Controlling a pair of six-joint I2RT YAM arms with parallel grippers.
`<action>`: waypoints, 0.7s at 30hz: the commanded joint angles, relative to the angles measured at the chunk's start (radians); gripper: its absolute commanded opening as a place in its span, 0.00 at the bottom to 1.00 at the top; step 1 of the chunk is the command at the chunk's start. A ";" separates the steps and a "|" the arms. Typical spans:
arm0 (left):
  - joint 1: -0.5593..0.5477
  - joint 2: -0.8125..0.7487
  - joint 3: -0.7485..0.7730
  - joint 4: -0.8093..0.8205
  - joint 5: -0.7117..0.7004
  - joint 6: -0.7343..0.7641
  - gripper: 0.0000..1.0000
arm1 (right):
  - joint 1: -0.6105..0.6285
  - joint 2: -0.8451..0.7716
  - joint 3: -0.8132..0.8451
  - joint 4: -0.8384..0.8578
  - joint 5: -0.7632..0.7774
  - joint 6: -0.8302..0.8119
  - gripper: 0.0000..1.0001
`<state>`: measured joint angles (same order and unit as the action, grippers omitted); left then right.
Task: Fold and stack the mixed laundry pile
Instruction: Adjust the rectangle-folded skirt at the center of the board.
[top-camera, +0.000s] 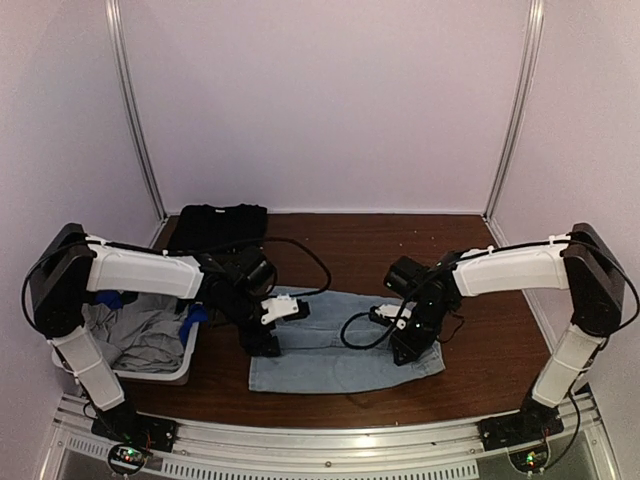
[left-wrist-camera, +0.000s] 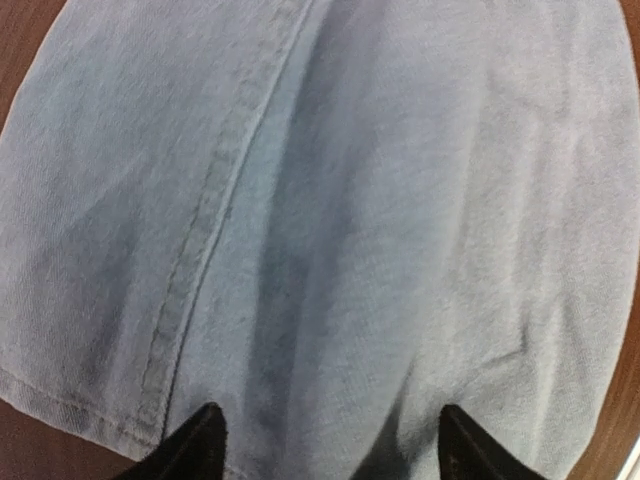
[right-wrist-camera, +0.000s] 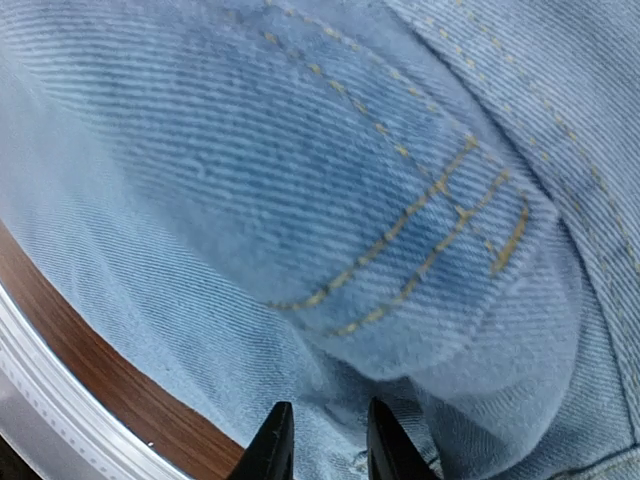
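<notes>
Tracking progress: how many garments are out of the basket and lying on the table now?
2. The light-blue denim piece lies flat at the near middle; the black shirt sits at the far left. Small items could be hidden under either.

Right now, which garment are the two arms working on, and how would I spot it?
Start at the brown table and look to the middle of its near half. There the light-blue denim piece lies spread flat. Unlike the black shirt at the back left and the grey clothes in the white basket, it is pale denim with stitched seams.
</notes>
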<state>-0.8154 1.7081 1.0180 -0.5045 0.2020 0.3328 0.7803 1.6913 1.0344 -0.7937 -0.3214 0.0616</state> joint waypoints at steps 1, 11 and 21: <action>0.076 0.028 0.011 0.037 -0.172 0.012 0.60 | 0.002 0.060 0.014 0.059 0.076 0.050 0.22; 0.244 0.087 0.214 0.033 -0.103 0.098 0.38 | -0.047 0.148 0.310 0.004 0.032 -0.119 0.33; 0.251 -0.078 0.055 0.056 -0.087 0.112 0.50 | -0.151 0.044 0.240 -0.047 0.014 -0.154 0.47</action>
<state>-0.5686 1.6684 1.0992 -0.4728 0.1089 0.4187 0.6735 1.7424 1.2926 -0.8078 -0.3004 -0.0578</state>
